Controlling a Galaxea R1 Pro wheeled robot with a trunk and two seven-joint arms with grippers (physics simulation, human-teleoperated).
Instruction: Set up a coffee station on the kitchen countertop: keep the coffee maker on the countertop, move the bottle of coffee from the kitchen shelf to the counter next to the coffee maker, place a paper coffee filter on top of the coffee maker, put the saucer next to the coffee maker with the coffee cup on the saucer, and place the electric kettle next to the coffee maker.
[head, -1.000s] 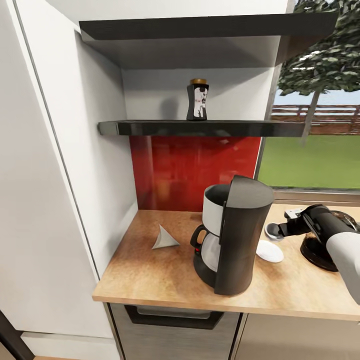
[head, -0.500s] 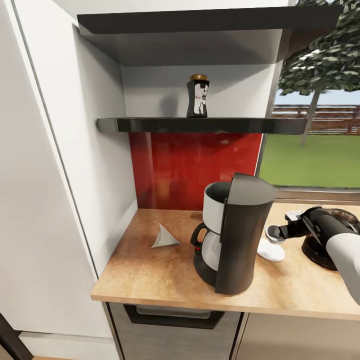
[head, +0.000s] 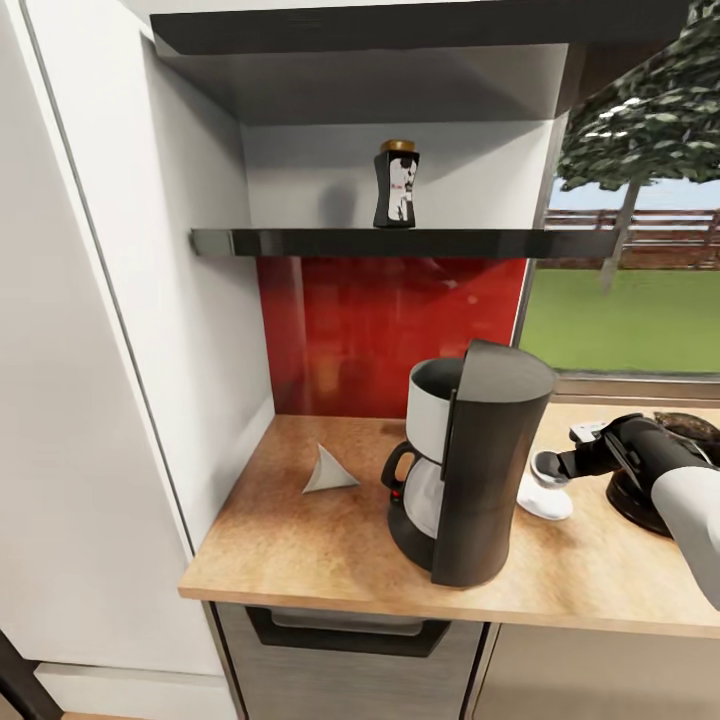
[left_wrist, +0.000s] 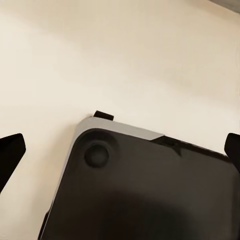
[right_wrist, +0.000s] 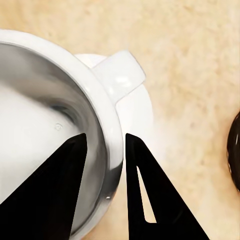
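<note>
Cup held over the saucer

The right claw (right_wrist: 105, 165) pinches the cup's (right_wrist: 50, 120) rim above the saucer (head: 545, 500), beside the coffee maker (head: 470, 465) on the table (head: 300, 540). The left claw (left_wrist: 120, 150) is wide. The bottle (head: 396, 186) stands on the shelf (head: 400, 242).

white coffee cup (right_wrist: 55, 130) (gripped) over saucer (head: 545, 497)
</note>
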